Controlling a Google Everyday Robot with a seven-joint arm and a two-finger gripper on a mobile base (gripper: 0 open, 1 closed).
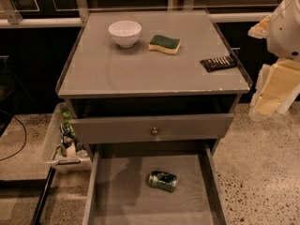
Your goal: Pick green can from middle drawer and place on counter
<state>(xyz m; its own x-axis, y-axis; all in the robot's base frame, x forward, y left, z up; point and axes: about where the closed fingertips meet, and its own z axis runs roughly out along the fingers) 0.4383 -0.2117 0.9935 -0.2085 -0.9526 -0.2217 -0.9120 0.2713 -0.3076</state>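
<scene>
The green can (163,181) lies on its side on the floor of the open middle drawer (117,191), right of centre. The drawer is pulled out toward me, below the cabinet. The counter (140,69) is the grey top of the cabinet above it. My gripper (270,93), with cream-coloured fingers on a white arm, hangs at the right edge of the view. It is beside the counter's right front corner, well above and to the right of the can, and touches nothing.
On the counter stand a white bowl (124,33), a green-and-yellow sponge (164,44) and a dark flat packet (218,63) near the right rim. A shut drawer front with a round knob (154,131) sits above the open drawer. A clear bin (63,144) of items stands on the floor at the left.
</scene>
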